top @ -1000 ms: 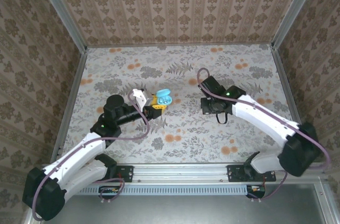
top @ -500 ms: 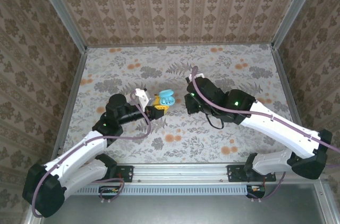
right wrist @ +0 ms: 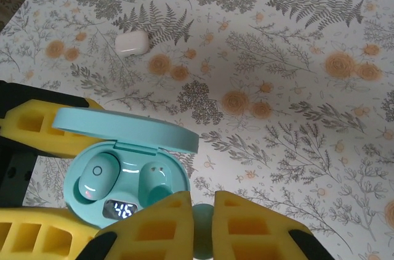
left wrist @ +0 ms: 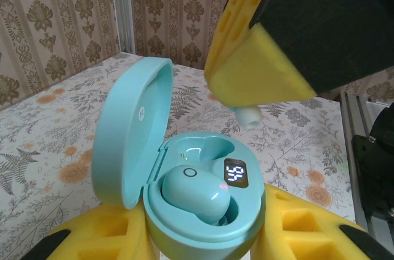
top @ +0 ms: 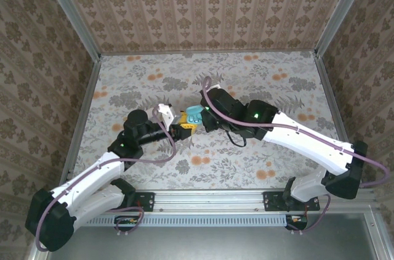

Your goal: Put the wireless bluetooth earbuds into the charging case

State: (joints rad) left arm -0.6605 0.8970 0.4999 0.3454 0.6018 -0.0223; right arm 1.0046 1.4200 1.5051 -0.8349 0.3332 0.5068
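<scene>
left jaws gripped the open case (left wrist: 130,140), one bud (left wrist: 194,192) inside; right jaws pinched a second bud (right wrist: 203,215) right above it.

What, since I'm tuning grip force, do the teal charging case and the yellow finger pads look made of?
Charging case: probably hard moulded plastic; smooth, glossy, bright highlights on lid and socket. Finger pads: matte yellow, no shine, open ribbed cells; likely foam or soft printed plastic, look alone cannot settle which.
</scene>
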